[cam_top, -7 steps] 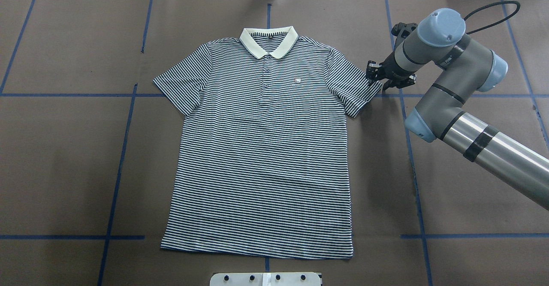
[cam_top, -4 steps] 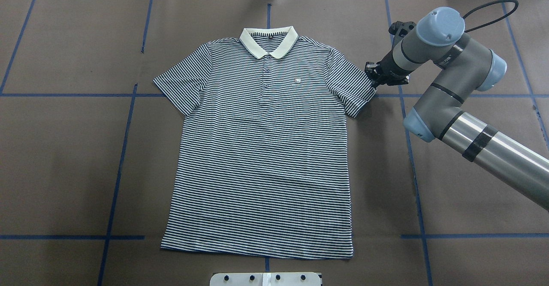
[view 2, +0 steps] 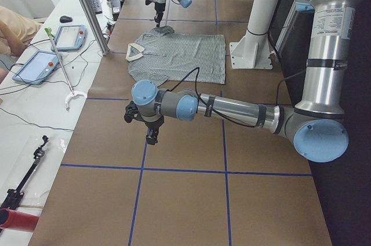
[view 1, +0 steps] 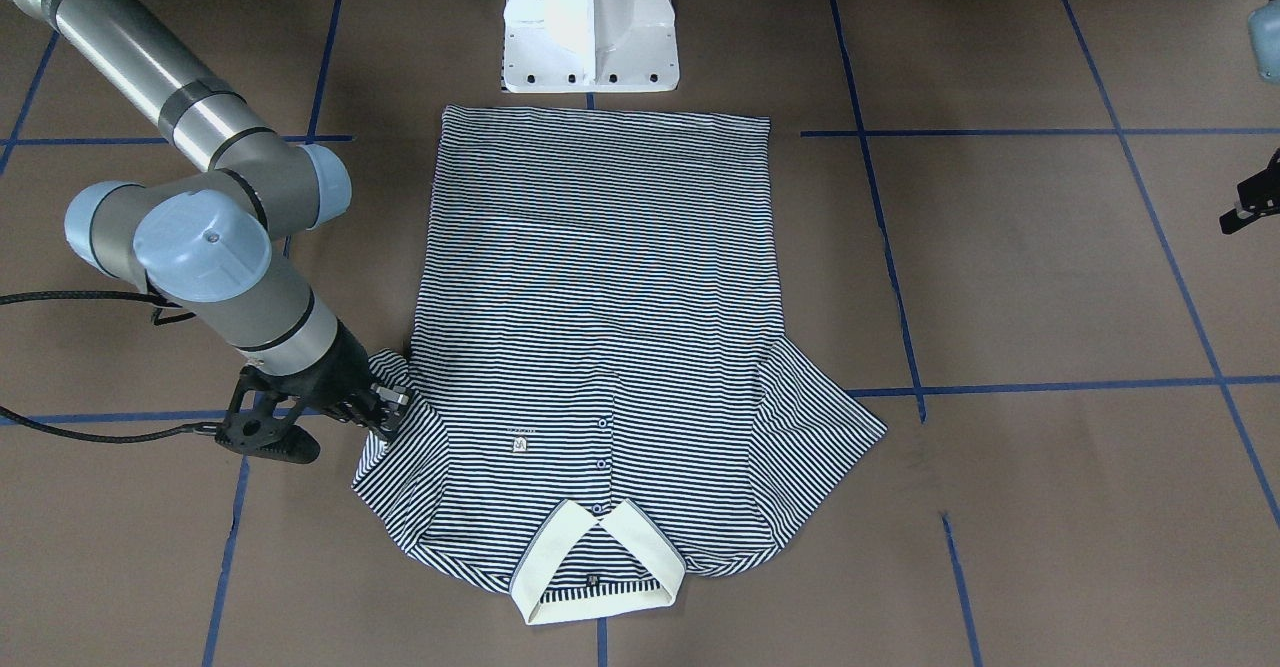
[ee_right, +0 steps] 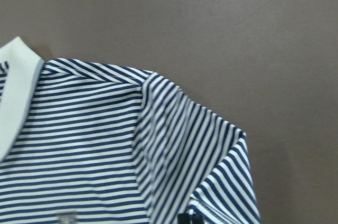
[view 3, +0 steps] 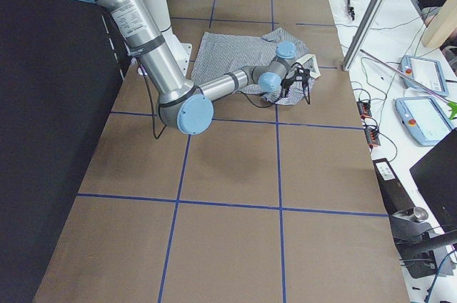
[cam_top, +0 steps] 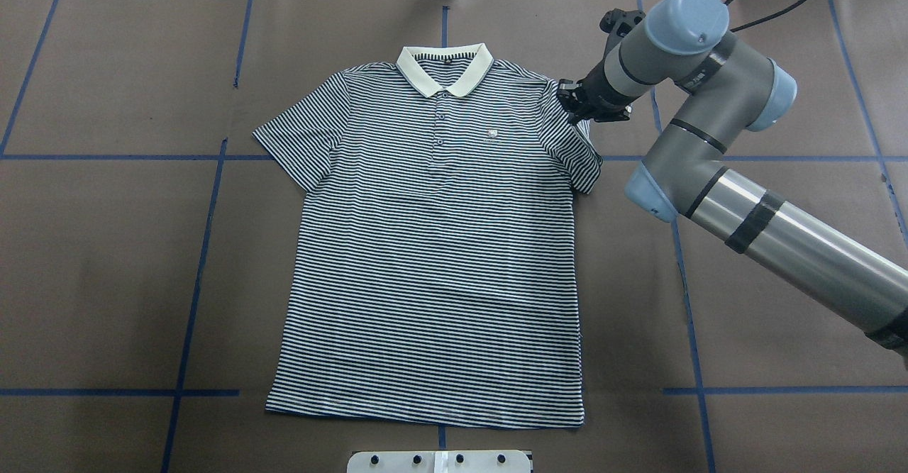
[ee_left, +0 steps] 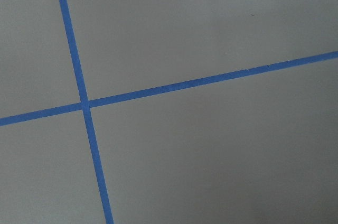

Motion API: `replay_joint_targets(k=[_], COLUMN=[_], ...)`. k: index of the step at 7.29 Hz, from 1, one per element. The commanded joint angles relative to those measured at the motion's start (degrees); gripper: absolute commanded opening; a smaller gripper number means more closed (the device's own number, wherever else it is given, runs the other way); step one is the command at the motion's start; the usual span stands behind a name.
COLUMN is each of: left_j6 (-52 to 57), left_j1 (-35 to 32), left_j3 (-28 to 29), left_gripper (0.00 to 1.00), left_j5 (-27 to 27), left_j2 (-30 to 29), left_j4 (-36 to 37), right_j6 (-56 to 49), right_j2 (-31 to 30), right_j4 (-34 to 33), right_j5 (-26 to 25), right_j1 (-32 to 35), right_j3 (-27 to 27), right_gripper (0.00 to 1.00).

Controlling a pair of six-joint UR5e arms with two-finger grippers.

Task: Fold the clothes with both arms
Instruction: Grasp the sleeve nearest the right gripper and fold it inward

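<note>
- The polo shirt (cam_top: 433, 260) lies flat mid-table (cam_top: 106, 260), with its collar toward the far edge and its hem toward the robot's base.
- The right gripper (cam_top: 583, 103) looks clamped on the hem of the near sleeve (cam_top: 580, 152), which is raised and turned inward.
- The left gripper (view 2: 152, 131) hangs over bare table near the left end. I cannot tell how its jaws stand.
- My worry is that a thin pinch slips and the sleeve drops crooked. Overpulling would drag the shoulder and wrinkle the body.

My right arm (cam_top: 780, 237) reaches in, elbow raised, wrist bent. Right gripper (cam_top: 576, 106) angled down, jaws pinched on polo shirt (cam_top: 433, 246) sleeve. Left arm (view 2: 232, 108) stretched low, left gripper (view 2: 151, 136) pointing down; I can't read its jaws.
</note>
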Motion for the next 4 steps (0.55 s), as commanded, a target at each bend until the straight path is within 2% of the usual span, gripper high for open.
replay_joint_targets(k=[1, 2, 4], left_j6=[-0.07, -0.07, -0.59], left_j1=[0.09, 0.00, 0.09], left_j3=[-0.56, -0.82, -1.44], left_gripper=[1.00, 1.00, 1.00], left_j5=[-0.24, -0.24, -1.20], left_j2=[0.07, -0.01, -0.01], left_j4=[0.00, 0.00, 0.00], right_j6=[7.22, 7.25, 7.25], right_j2=[9.99, 13.09, 13.39], right_j4=[0.15, 0.23, 0.50], right_j5=[-8.82, -9.65, -11.41], right_j1=[-4.54, -5.08, -5.44], right_j3=[-8.75, -13.25, -14.26], right_gripper=[0.00, 0.00, 0.00])
